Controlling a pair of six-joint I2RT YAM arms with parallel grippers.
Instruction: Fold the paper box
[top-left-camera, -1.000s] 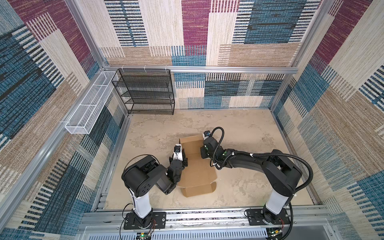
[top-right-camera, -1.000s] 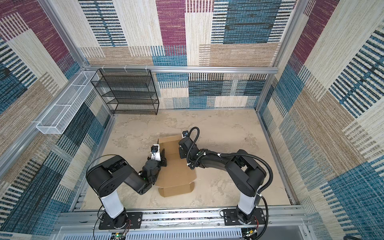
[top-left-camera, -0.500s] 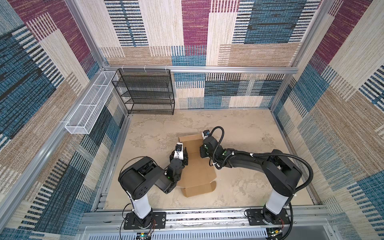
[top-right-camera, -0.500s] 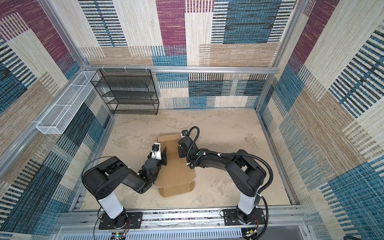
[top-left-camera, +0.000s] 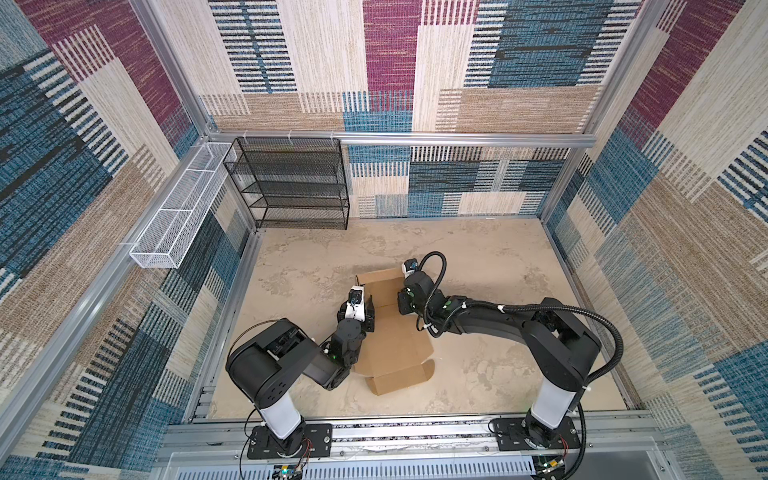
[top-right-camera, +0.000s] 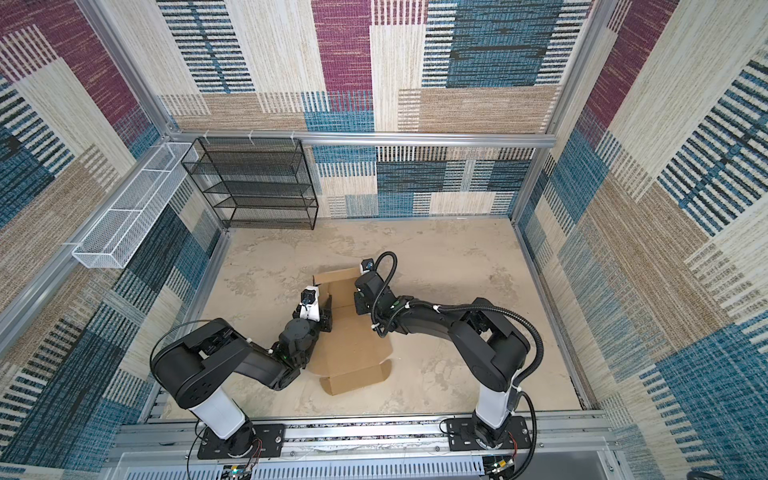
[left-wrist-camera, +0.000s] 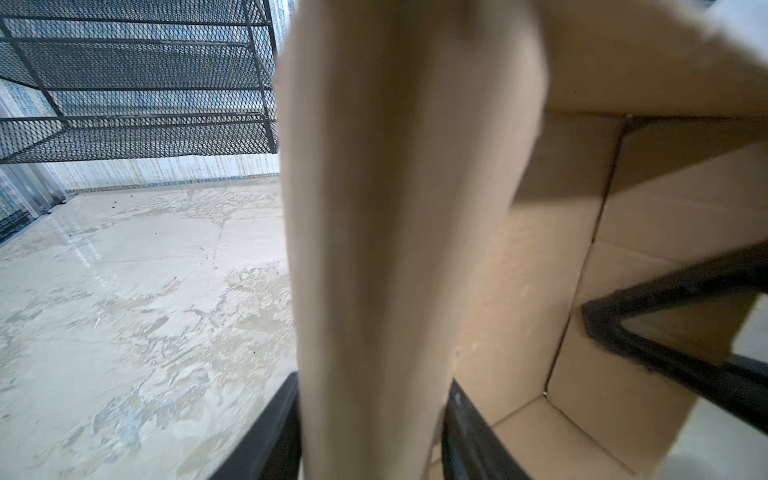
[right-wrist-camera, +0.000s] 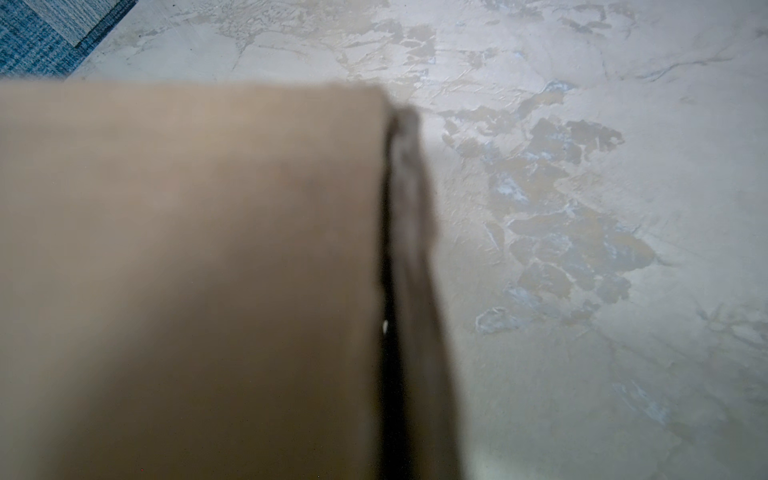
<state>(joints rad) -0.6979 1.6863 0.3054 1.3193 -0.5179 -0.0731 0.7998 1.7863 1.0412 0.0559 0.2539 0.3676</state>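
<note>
Half-folded box (top-left-camera: 395, 345) sits on the surface (top-left-camera: 478, 270), lower centre of frame. The left hand (top-left-camera: 366, 316) straddles its left wall (left-wrist-camera: 395, 249), jaws easing apart, grip impossible to tell. The right hand (top-left-camera: 403, 301) stays pinched on the right wall (right-wrist-camera: 187, 270). Walls look set, so closing likely comes next.

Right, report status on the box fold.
Left gripper astride box wall, grip unclear. Right gripper shut on opposite wall. Box half-folded, near end flat. Nothing obstructing.

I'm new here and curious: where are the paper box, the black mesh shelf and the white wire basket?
paper box (top-left-camera: 395, 345): a top view, flat middle panel.
black mesh shelf (top-left-camera: 299, 188): a top view, middle tier.
white wire basket (top-left-camera: 185, 191): a top view, middle compartment.
</note>
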